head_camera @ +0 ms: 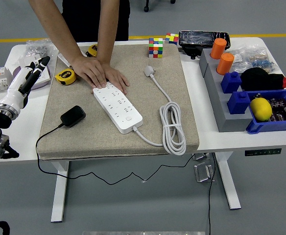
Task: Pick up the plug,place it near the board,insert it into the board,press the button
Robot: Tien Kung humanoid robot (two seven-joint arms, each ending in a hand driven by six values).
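One black plug [72,116] lies flat, thin black cord trailing.

left hand [31,74]: raised at left edge, fingers extended, empty | right arm: out of view

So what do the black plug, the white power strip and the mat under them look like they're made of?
The black plug looks like moulded plastic, fairly matte with a faint sheen on top. The white power strip appears to be smooth, slightly glossy hard plastic, with crisp edges and socket slots. The mat seems to be a woven, burlap-like fabric over padding: beige, with a coarse dull texture and soft rounded edges.
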